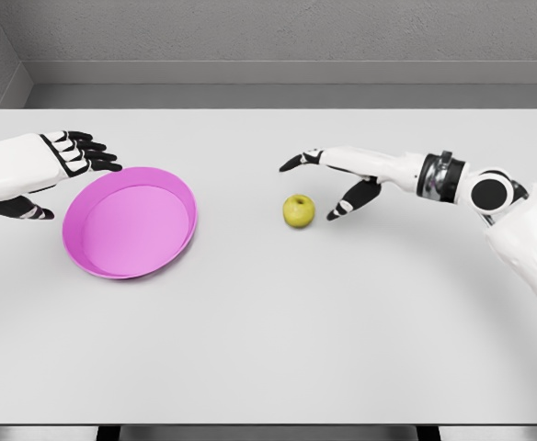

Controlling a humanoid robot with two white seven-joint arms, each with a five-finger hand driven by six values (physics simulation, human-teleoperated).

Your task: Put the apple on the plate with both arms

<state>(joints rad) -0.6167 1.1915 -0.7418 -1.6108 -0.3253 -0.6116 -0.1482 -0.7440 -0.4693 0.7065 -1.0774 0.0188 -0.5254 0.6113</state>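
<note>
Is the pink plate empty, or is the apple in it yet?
Empty. The pink plate shows only its bare inside; the apple sits on the table, apart, to its right.

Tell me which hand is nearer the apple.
Right. The right hand is spread just right of the apple; the left hand sits beyond the pink plate.

The worktop [268, 349] is showing a smooth, matt pale grey face. The plate [181, 188] is looking like smooth pink plastic with a soft sheen. The apple [298, 210] is carrying a slightly glossy yellow-green skin. The right robot hand [337, 184] is wearing hard white shells over matt black fingertips.
</note>
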